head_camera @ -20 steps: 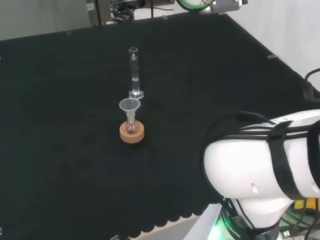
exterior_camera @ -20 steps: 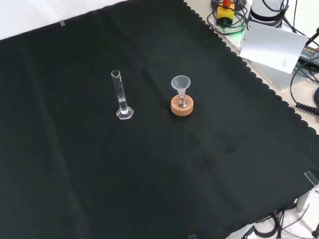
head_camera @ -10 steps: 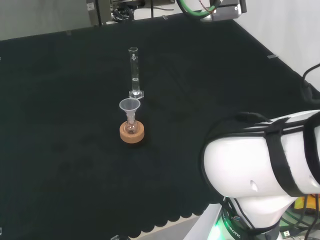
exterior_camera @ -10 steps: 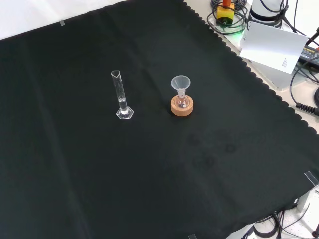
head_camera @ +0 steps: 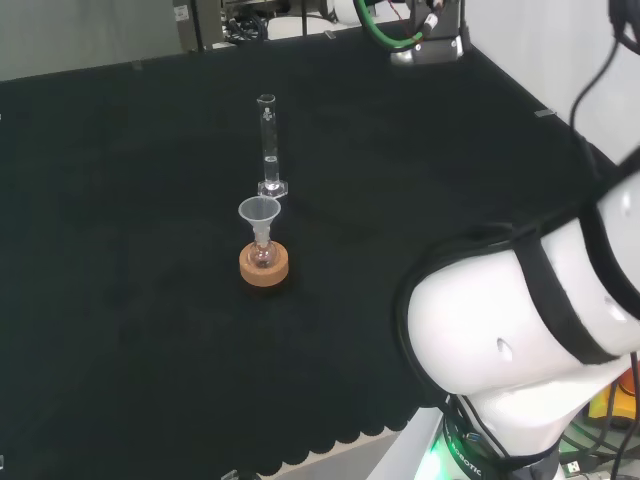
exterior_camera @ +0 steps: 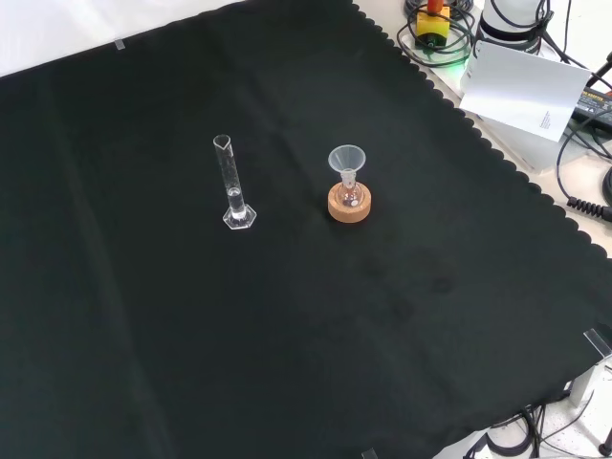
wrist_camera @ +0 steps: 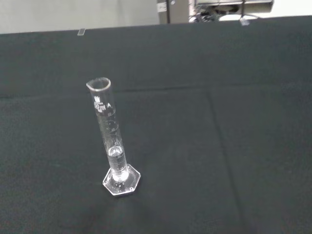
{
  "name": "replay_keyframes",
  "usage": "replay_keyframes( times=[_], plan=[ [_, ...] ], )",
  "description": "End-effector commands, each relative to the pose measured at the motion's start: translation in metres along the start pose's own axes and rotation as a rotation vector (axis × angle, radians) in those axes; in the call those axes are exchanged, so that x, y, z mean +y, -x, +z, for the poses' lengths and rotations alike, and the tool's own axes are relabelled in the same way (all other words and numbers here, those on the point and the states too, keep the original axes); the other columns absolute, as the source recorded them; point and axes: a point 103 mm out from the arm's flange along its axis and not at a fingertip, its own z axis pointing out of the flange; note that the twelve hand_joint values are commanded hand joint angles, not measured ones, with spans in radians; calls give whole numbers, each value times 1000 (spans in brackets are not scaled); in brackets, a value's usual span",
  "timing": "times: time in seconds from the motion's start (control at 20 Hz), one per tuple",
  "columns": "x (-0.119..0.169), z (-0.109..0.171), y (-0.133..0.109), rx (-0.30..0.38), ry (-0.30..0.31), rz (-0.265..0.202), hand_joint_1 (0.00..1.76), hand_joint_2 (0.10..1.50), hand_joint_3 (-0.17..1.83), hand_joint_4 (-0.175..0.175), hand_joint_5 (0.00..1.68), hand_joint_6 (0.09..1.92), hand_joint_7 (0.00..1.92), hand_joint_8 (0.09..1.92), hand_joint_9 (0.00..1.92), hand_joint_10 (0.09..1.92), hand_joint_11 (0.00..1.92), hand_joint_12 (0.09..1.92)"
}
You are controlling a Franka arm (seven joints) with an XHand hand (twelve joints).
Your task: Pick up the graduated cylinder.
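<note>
A tall clear graduated cylinder (head_camera: 268, 145) (exterior_camera: 229, 182) (wrist_camera: 109, 141) stands upright on its six-sided foot on the black cloth. Nothing touches it. A little clear liquid seems to sit near its bottom in the wrist view. Just in front of it in the head view, and to its right in the front view, a small flask with a clear funnel (head_camera: 260, 215) (exterior_camera: 347, 161) in its neck rests on a cork ring (head_camera: 264, 266) (exterior_camera: 349, 203). The arm's big white link (head_camera: 520, 340) fills the lower right of the head view.
Black cloth (exterior_camera: 287, 335) covers most of the bench, with a scalloped edge (exterior_camera: 478, 143) at the front view's right. Cables and a white box (exterior_camera: 526, 86) lie beyond that edge. Equipment stands past the far edge in the head view (head_camera: 240, 20).
The arm's white link has swung in the head view, its upper part rising toward the right. The cylinder, flask and funnel have not moved.
</note>
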Motion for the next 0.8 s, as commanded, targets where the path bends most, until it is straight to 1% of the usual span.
replay_keyframes(
  times=[0.05,0.2,0.35,0.45,0.6,0.8],
  plan=[
    [83,64,35,118,70,-63,299,1143,249,-26,310,87,88,537,276,637,116,1371],
    [98,82,32,130,59,-92,394,1095,244,-30,340,87,130,558,327,637,164,1363],
    [111,100,29,150,44,-111,435,1072,244,-32,350,87,149,568,350,636,179,1362],
    [118,110,29,180,34,-120,451,1063,245,-33,353,87,155,571,357,634,183,1361],
    [124,124,28,211,31,-136,467,1052,249,-34,356,87,154,573,361,631,188,1359],
    [127,141,25,250,3,-146,503,1023,251,-34,346,87,134,569,365,626,195,1356]
  ],
)
